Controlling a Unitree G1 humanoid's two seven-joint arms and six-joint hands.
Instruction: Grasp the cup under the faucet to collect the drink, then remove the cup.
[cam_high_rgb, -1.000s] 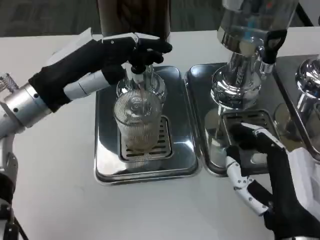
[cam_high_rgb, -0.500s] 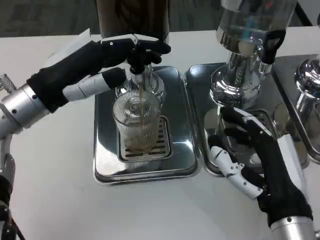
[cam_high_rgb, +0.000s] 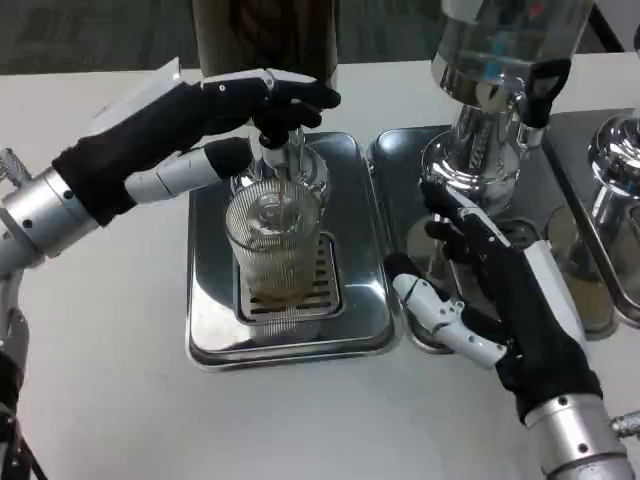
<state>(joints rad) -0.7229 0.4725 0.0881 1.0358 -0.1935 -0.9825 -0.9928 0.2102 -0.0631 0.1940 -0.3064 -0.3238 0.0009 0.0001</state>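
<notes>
The ribbed glass cup stood upright on the slotted grate of a steel drip tray, a little left of the picture's centre, directly below the faucet of a dark drink dispenser at twelve o'clock from it. A pale brown drink filled the lower part of the cup, and a thin stream ran from the faucet into its mouth. The left hand reached in from about ten o'clock of the cup, its fingers laid over the top of the faucet lever and its thumb lying lower, beside the cup's rim on the left; whether the thumb touched the glass could not be told. The fingers were pressed on the lever rather than around the cup, so the cup itself was held by neither hand. The right hand lay at about three o'clock from the cup, over the near edge of a second steel tray, with its fingers spread apart and holding nothing, the thumb pointing toward the first tray. Behind that hand, at two o'clock from the cup, rose a chrome dispenser with a clear tank and a black tap handle. A third chrome stand stood at the far right edge on the white table.
</notes>
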